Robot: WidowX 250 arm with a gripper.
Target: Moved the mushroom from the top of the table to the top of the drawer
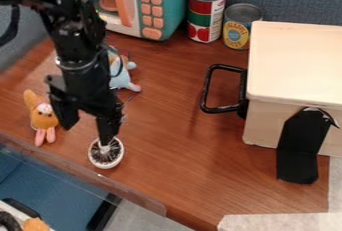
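Note:
The black gripper [87, 125] hangs over the left part of the table, its two fingers spread apart with nothing visible between them. Just below its right-hand finger, the mushroom [113, 158] lies with its dark gills and white stem facing up; whether that finger touches the stem is unclear. At the right stands the drawer box [297, 60], with a flat pale top and a black handle on its left side.
A fox-like orange plush [44, 117] lies left of the gripper, and a light blue toy [122, 77] sits behind it. A toy microwave [163, 5] and two cans [206, 12] stand at the back. A transparent strip [80, 167] runs along the table's front-left edge.

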